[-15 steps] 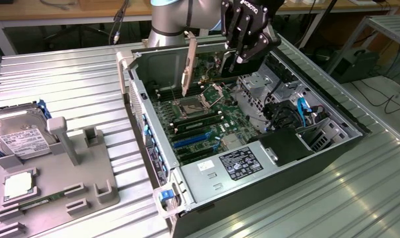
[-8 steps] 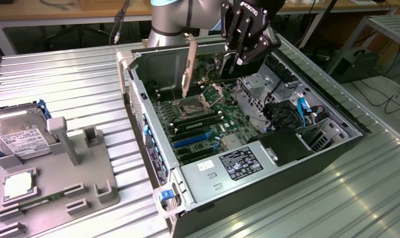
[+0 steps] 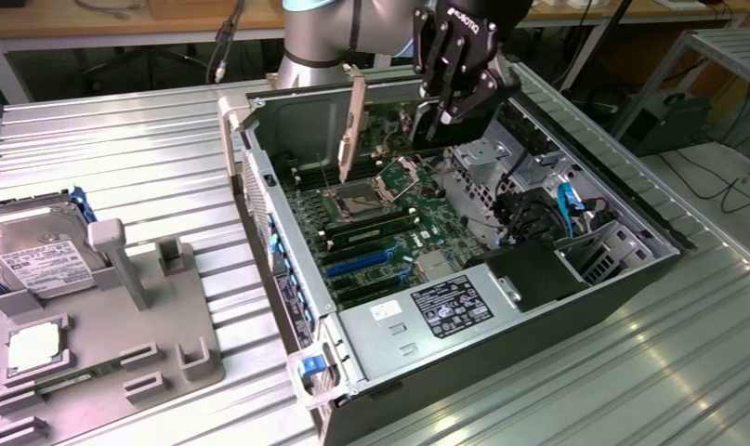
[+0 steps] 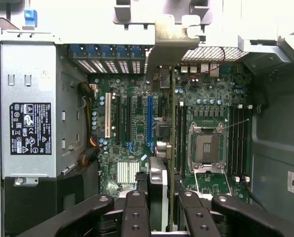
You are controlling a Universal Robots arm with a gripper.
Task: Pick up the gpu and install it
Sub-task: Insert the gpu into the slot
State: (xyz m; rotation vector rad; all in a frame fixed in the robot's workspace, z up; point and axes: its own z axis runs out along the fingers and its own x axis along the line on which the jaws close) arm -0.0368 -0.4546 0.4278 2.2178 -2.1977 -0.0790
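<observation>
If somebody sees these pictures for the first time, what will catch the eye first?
First, the black robot gripper holding the thin green-and-black gpu card upright, above the green motherboard inside the open metal computer case. Next, at the exterior view's left, the boxy silver hard drive resting in a grey plastic holder.

The ribbed silver metal tabletop [image 3: 126, 149] is being lit brightly from overhead, and white glare is being thrown off its ridges at the exterior view's right. The open black computer case [image 3: 623, 232] is being shaded inside. In the wrist view, the dark jaws are being left in shadow.
</observation>
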